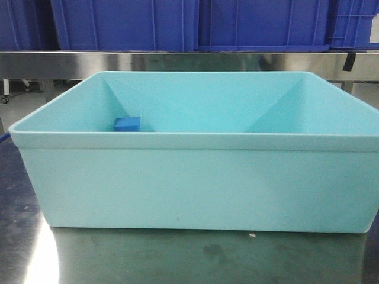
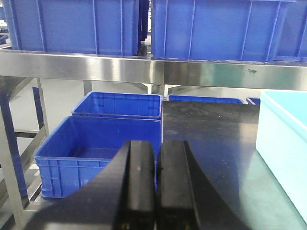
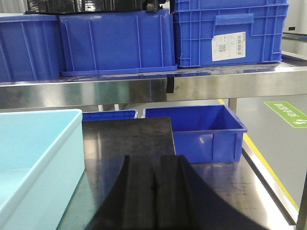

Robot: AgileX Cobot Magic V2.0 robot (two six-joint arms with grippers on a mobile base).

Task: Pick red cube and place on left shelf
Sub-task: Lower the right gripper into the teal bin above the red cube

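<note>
No red cube shows in any view; it may lie behind the near wall of the light teal bin (image 1: 195,177). A small blue cube (image 1: 127,123) sits inside the bin at its back left. My left gripper (image 2: 157,146) is shut and empty, to the left of the bin's side wall (image 2: 283,139), above the dark table. My right gripper (image 3: 153,160) is shut and empty, to the right of the bin's other side wall (image 3: 38,158). Neither gripper shows in the front view.
A steel shelf (image 1: 189,60) with blue crates (image 1: 124,23) runs behind the bin. Left of the table are open blue crates (image 2: 96,143) on a lower level. An open blue crate (image 3: 201,129) stands at the right, near the table's right edge (image 3: 268,177).
</note>
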